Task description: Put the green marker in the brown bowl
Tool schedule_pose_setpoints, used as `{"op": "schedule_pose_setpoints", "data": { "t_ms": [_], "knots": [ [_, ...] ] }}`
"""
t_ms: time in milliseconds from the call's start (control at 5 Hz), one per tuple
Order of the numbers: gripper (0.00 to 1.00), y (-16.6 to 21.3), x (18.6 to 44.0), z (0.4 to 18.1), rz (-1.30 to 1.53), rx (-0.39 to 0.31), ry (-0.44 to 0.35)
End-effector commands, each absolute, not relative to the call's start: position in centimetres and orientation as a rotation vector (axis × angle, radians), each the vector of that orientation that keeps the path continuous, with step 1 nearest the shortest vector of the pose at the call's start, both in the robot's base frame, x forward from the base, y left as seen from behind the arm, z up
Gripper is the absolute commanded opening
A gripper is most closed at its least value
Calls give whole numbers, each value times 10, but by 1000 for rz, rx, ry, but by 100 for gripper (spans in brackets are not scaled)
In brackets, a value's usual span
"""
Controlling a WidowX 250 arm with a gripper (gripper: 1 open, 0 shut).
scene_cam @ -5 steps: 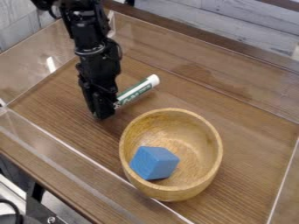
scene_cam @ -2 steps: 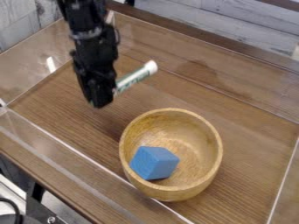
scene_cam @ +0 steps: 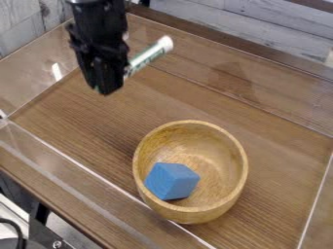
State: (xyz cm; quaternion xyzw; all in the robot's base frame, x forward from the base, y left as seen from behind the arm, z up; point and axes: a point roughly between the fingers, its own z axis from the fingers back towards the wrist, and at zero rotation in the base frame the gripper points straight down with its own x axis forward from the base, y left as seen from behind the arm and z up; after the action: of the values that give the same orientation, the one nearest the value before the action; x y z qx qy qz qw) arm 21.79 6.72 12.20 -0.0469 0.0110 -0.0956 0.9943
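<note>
My black gripper (scene_cam: pixel 108 86) points straight down at the upper left, raised well off the wooden surface. It is shut on the green marker (scene_cam: pixel 147 54), a slim white barrel with green print that sticks out level to the right of the fingers. The marker's other end is hidden behind the gripper. The brown bowl (scene_cam: pixel 229 139) sits on the surface at the lower right, below and to the right of the gripper and apart from it.
A blue cube (scene_cam: pixel 170 181) lies inside the bowl, toward its near left side. Clear plastic walls (scene_cam: pixel 78 165) enclose the wooden tray floor on all sides. A pale planked surface lies beyond the back wall.
The gripper has risen off the tray floor with the marker held in it, lifting the marker from the wood into the air.
</note>
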Motion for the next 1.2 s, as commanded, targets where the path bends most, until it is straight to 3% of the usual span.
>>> {"op": "schedule_pose_setpoints", "data": {
  "t_ms": [0,600,1000],
  "knots": [
    [0,47,211,142,-199,-79,-16],
    [0,-39,185,140,-229,-88,-7],
    [0,-65,187,130,-216,-82,-20]
  ]
}}
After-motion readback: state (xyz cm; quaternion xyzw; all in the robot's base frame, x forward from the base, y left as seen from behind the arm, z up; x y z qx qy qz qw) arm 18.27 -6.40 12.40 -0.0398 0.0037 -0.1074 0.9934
